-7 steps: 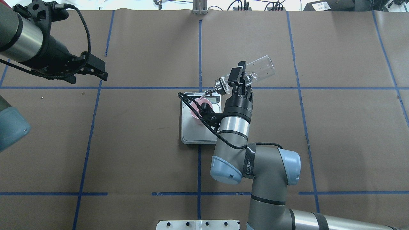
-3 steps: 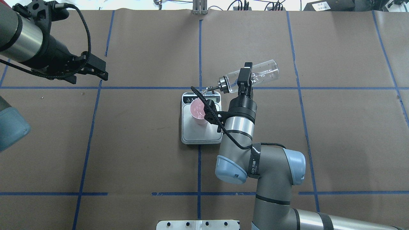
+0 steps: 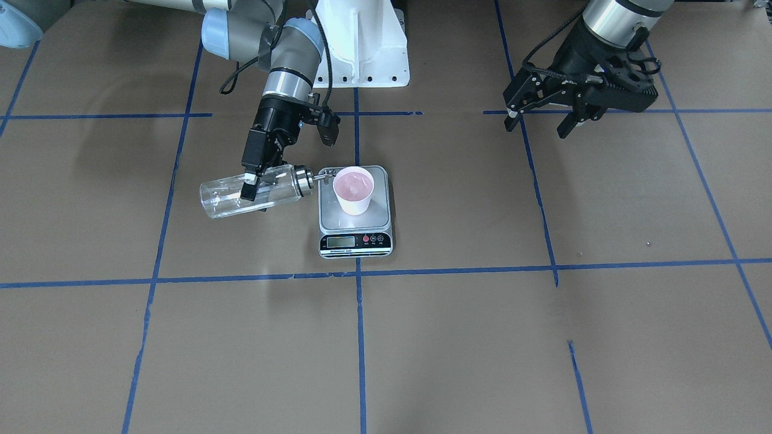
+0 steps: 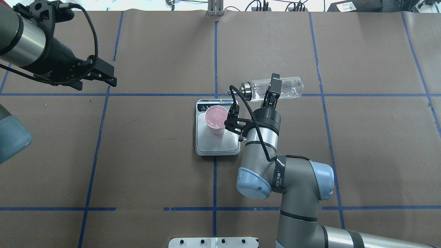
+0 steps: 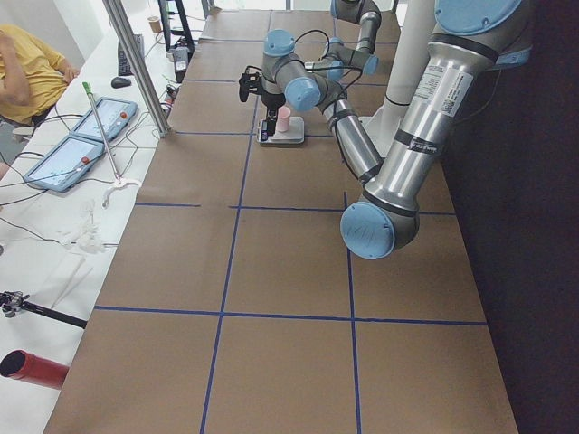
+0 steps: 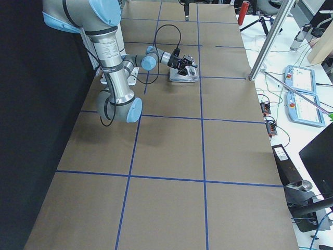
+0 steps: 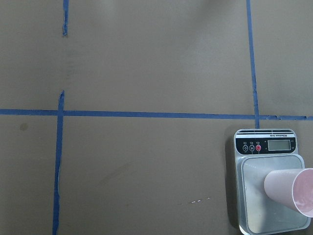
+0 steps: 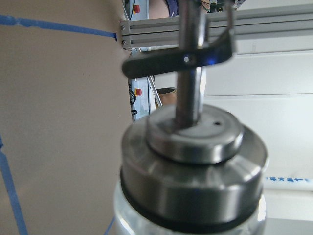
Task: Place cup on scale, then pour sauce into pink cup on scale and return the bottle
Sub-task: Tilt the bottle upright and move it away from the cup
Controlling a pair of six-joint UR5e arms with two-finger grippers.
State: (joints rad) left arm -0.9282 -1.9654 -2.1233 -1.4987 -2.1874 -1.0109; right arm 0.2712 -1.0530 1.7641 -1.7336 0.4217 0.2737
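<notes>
The pink cup (image 4: 216, 119) stands upright on the silver scale (image 4: 217, 146), near its display end; both also show in the front view, cup (image 3: 354, 188) and scale (image 3: 330, 211), and in the left wrist view, cup (image 7: 291, 188) and scale (image 7: 266, 205). My right gripper (image 4: 272, 91) is shut on the clear glass bottle (image 4: 287, 87), held nearly level in the air just right of the scale. Its silver spout cap (image 8: 193, 166) points toward the scale and is off to the side of the cup. My left gripper (image 4: 103, 77) is open and empty, far left.
Blue tape lines divide the brown table cover into squares. The white robot base (image 3: 362, 42) stands on the near side of the scale. A metal plate (image 4: 213, 242) sits at the near edge. An operator (image 5: 27, 63) and tablets (image 5: 90, 136) are beyond the table's far side.
My right gripper has moved right with the bottle. The spout has drawn back from over the cup and the bottle has turned closer to level. The left arm has not moved.
</notes>
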